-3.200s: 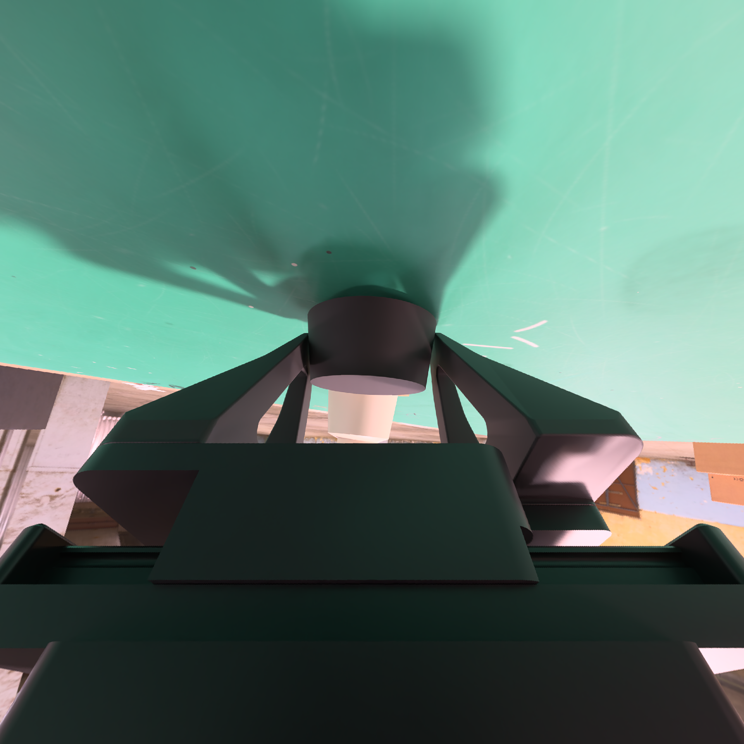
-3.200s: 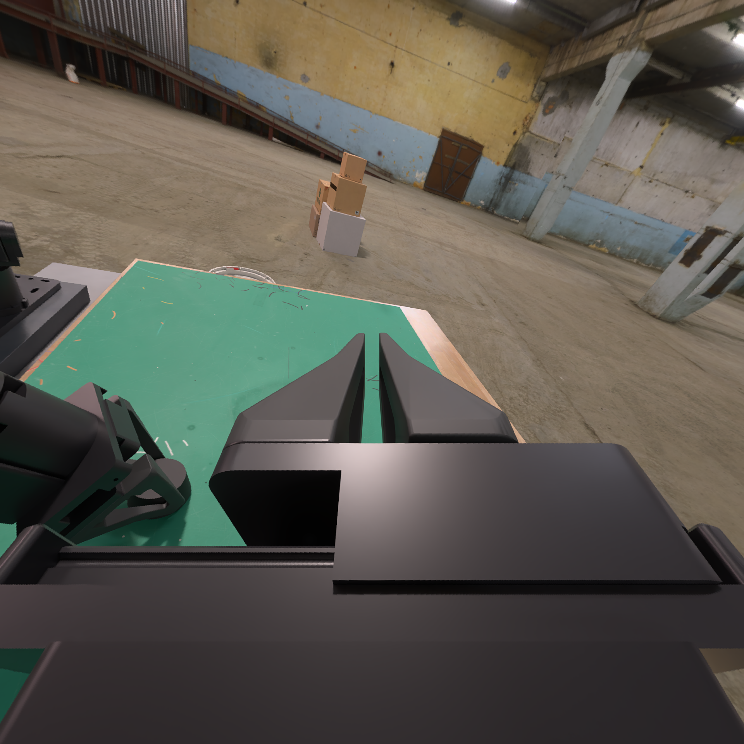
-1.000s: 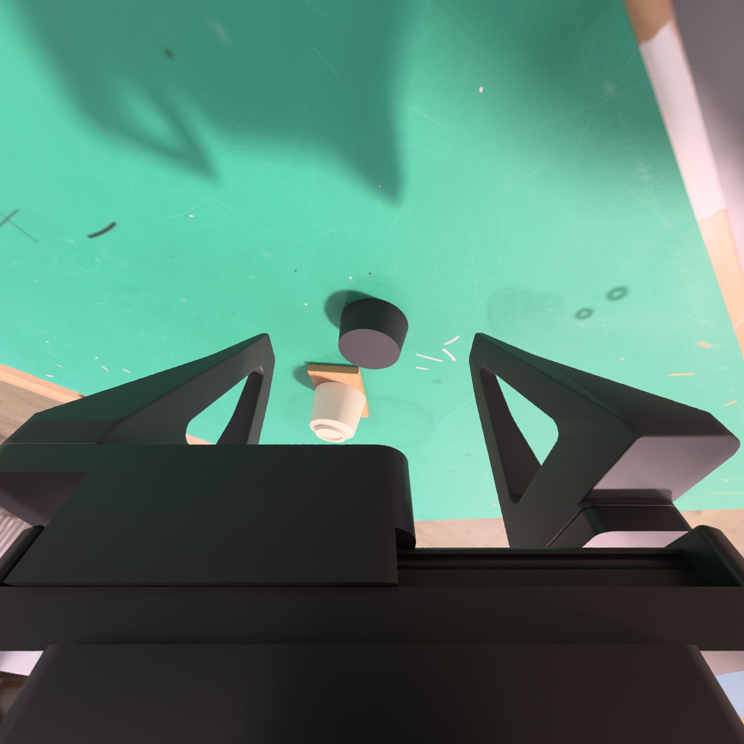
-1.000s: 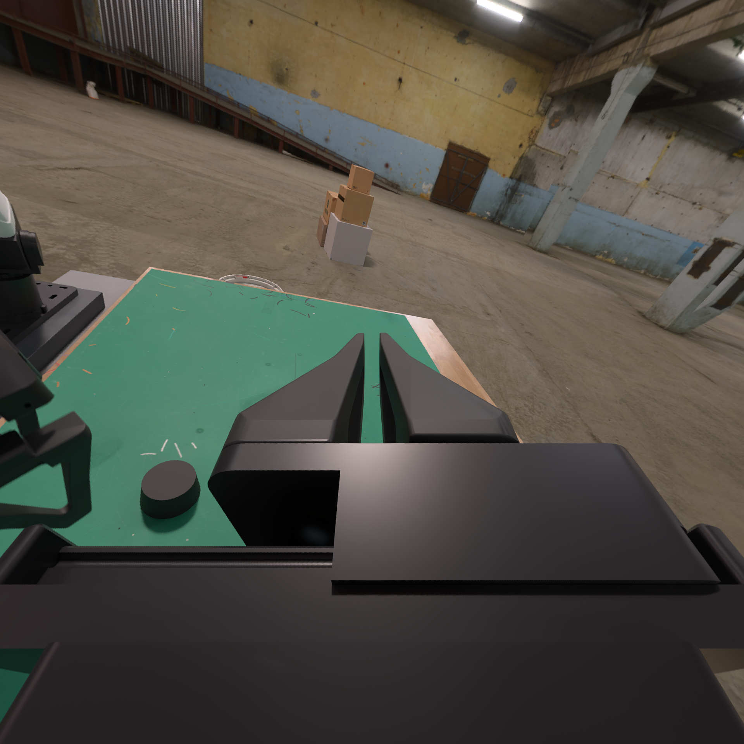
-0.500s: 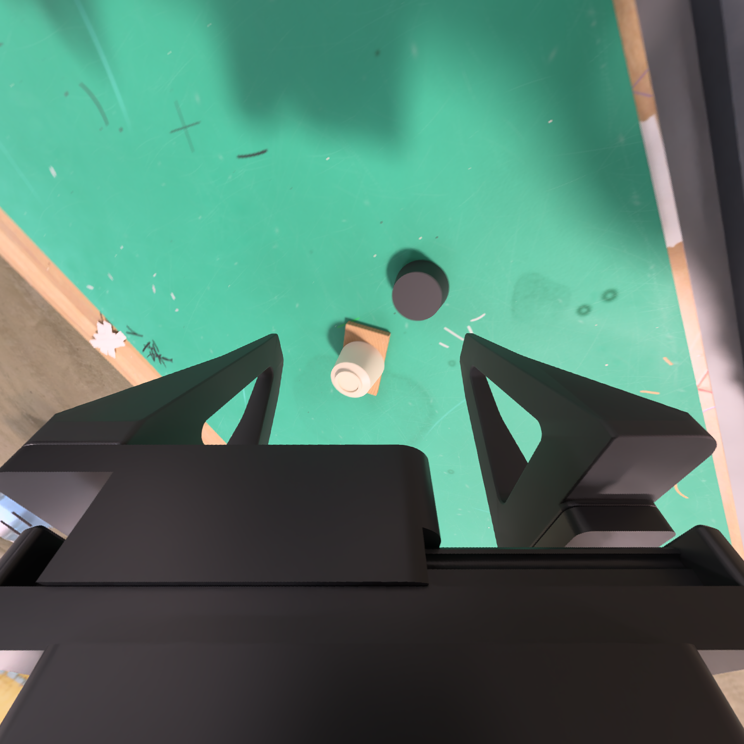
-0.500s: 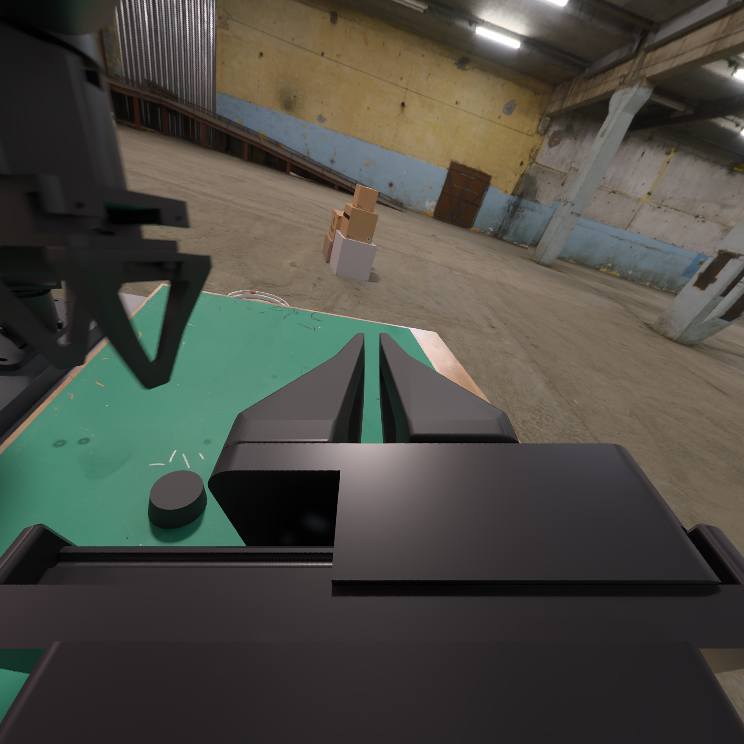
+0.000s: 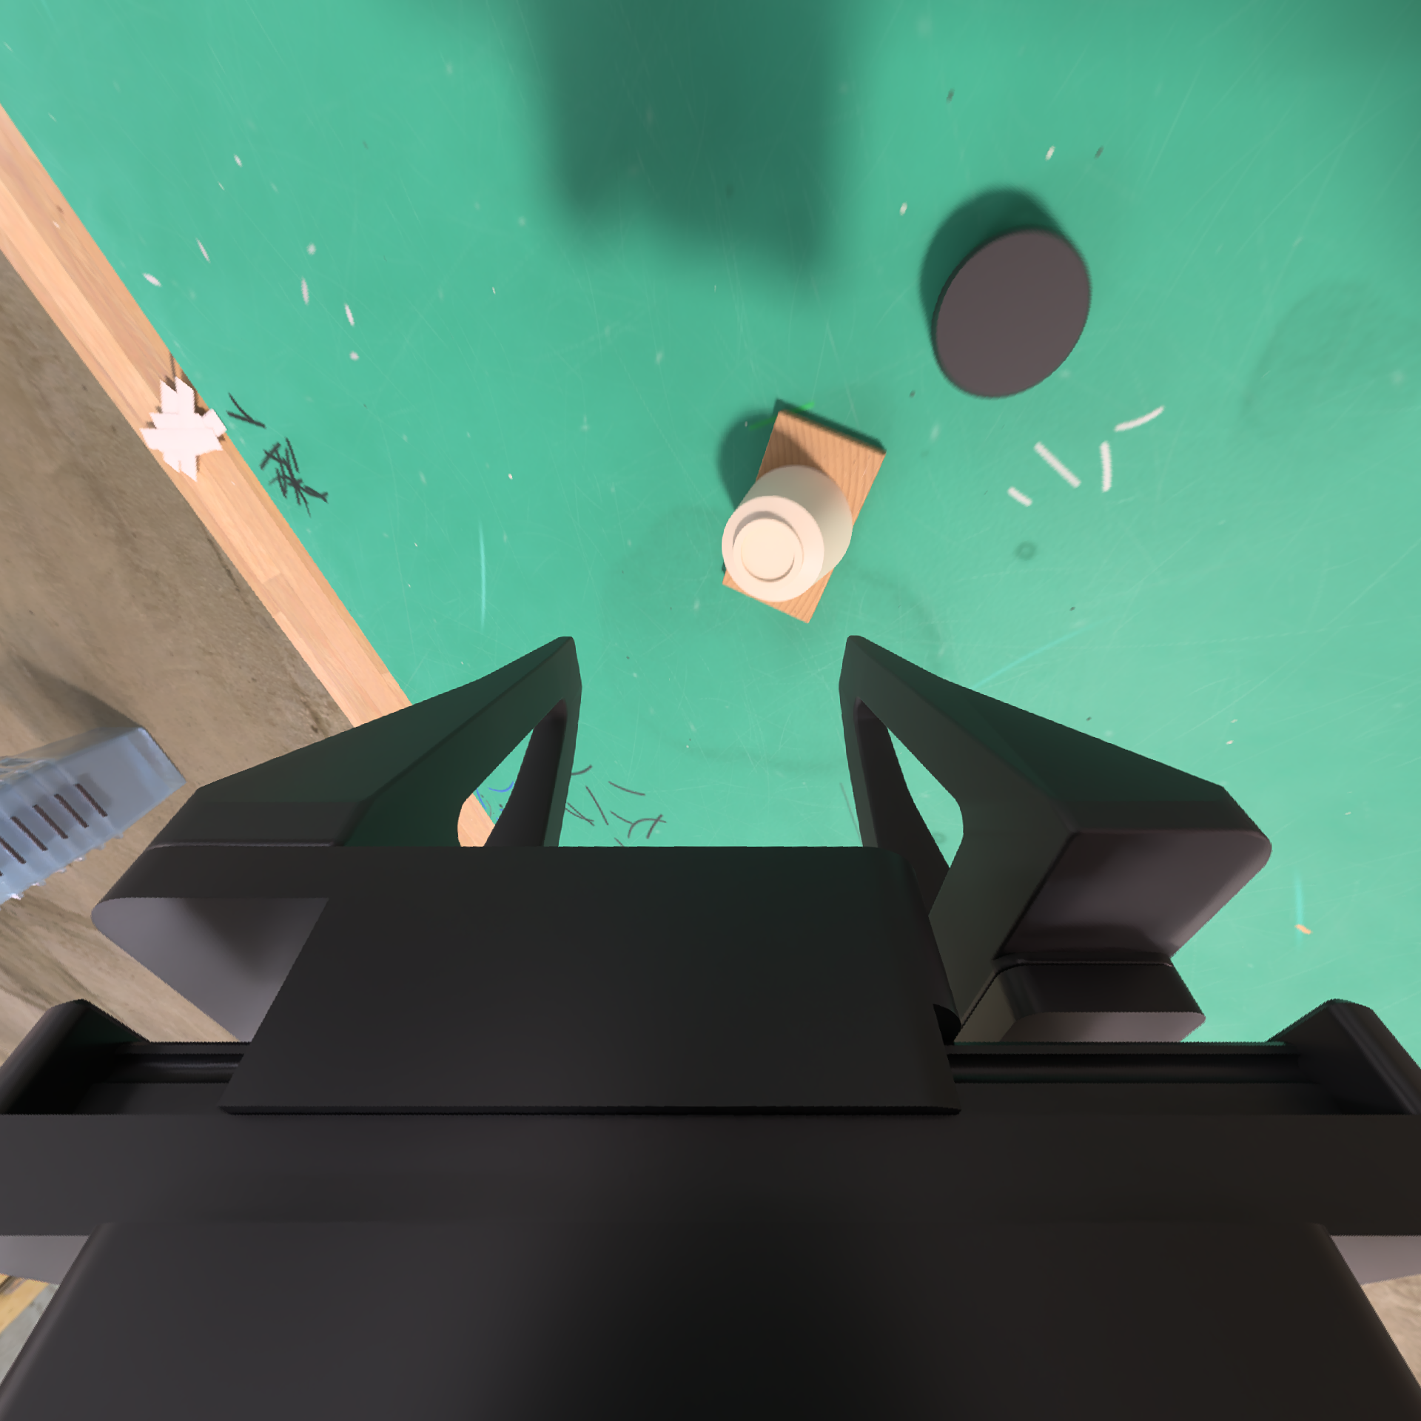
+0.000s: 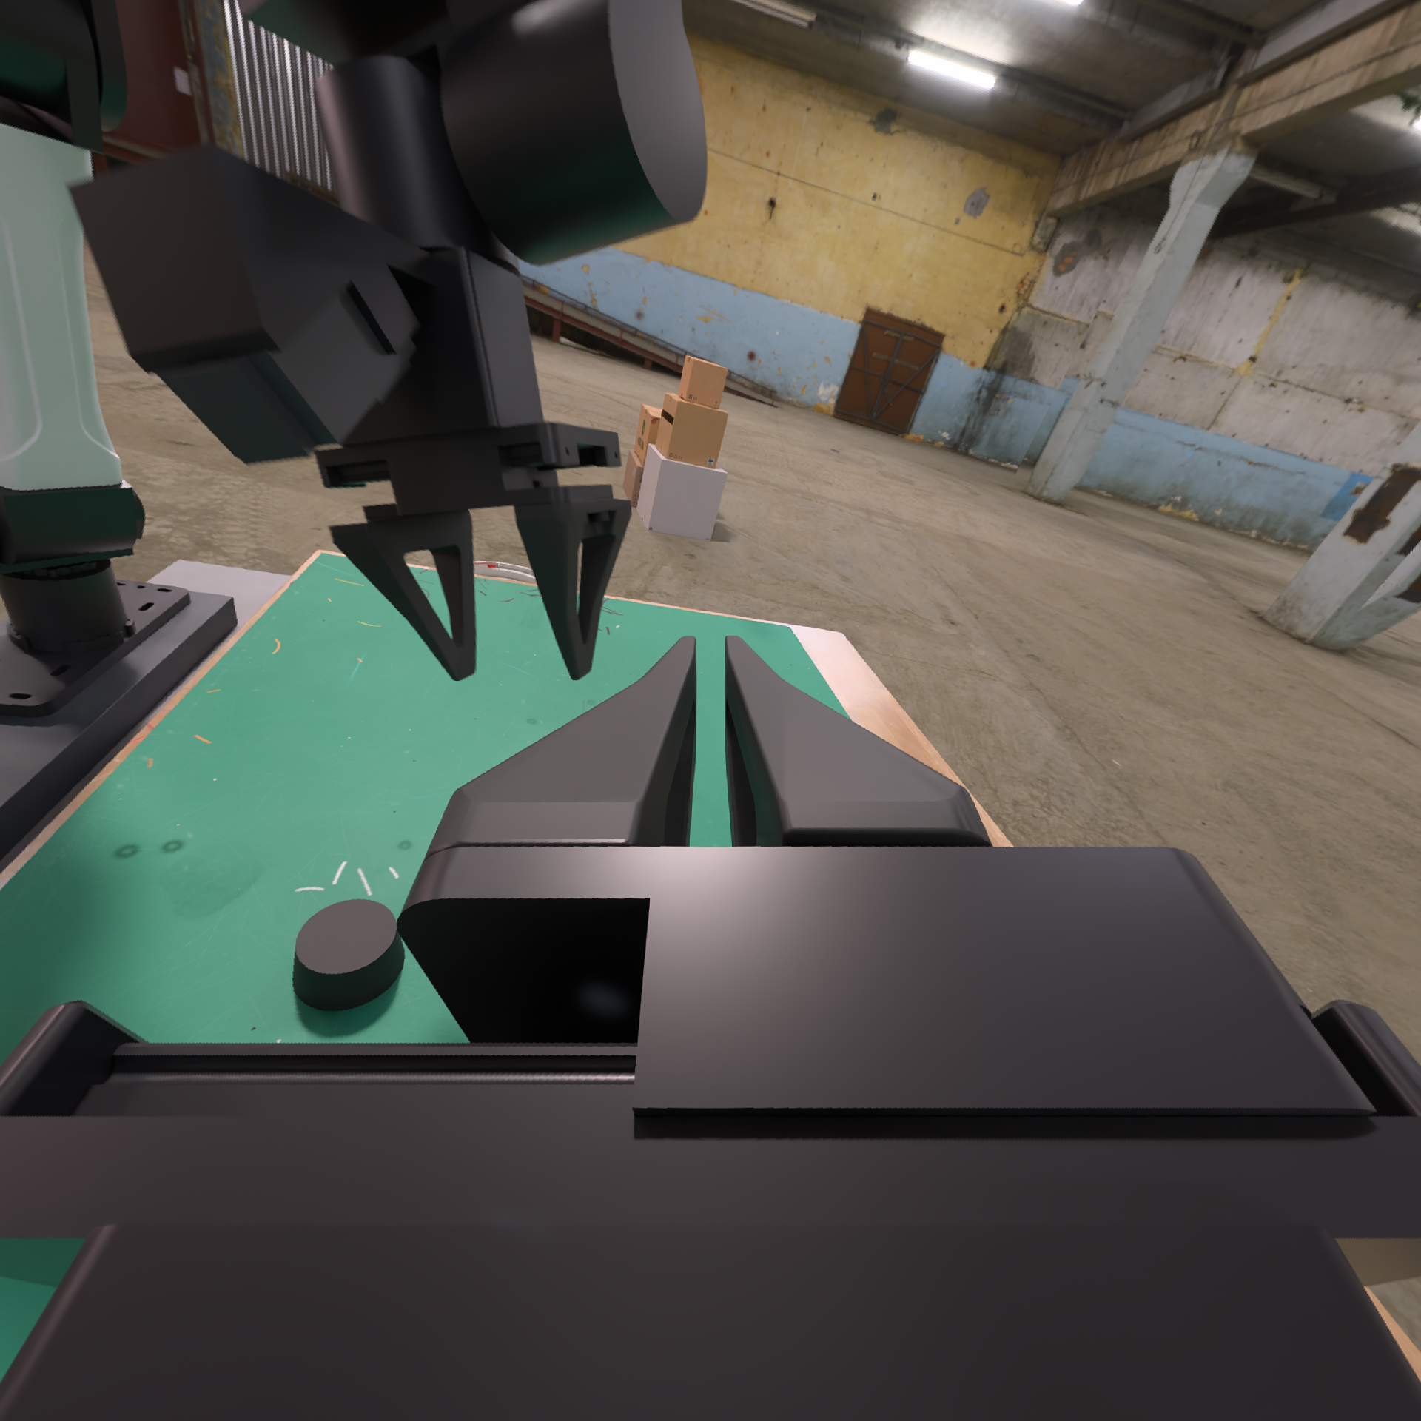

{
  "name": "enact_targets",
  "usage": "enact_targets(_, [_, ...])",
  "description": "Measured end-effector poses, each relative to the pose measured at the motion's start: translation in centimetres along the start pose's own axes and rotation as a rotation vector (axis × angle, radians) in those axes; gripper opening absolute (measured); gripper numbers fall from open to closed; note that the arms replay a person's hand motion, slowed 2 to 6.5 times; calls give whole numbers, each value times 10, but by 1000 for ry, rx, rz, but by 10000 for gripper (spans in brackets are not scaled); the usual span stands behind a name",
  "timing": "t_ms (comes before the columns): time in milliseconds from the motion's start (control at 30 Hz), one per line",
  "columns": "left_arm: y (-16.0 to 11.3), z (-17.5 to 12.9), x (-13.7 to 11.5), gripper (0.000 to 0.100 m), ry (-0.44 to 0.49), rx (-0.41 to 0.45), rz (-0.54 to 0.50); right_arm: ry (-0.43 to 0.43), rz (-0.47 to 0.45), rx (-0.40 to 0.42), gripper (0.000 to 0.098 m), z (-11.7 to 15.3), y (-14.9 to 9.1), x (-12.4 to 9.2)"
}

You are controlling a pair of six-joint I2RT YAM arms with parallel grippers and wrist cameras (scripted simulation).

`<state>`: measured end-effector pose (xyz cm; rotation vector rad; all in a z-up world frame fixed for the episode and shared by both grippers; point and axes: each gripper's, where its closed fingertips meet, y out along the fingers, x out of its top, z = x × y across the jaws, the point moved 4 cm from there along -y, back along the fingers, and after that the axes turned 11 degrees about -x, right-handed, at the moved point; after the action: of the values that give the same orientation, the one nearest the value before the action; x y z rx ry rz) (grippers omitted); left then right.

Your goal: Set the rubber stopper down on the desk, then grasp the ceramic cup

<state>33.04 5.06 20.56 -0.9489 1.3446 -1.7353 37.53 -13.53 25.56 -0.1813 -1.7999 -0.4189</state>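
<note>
Well beyond the open left hand [image 7: 709, 653] stands the ceramic cup [image 7: 786, 532].

Hidden in the right wrist view: ceramic cup [image 7: 784, 534] and its wooden block [image 7: 834, 469], behind right gripper [image 8: 710, 653]. Cut off by the frame: left arm's upper part [image 8: 46, 307].

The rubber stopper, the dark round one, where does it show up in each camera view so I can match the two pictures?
Left wrist view: rubber stopper lies flat on the green desk, upper right, beyond and right of the cream ceramic cup.
Right wrist view: the stopper sits lower left, just left of the right hand's own body.
Shared landmark: the cluster of short white marks on the desk beside the stopper.
</note>
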Motion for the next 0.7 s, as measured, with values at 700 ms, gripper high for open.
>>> enact_targets(700, [78, 24, -43, 664, 227, -42, 181, 24, 64, 8, 62, -2, 8, -19])
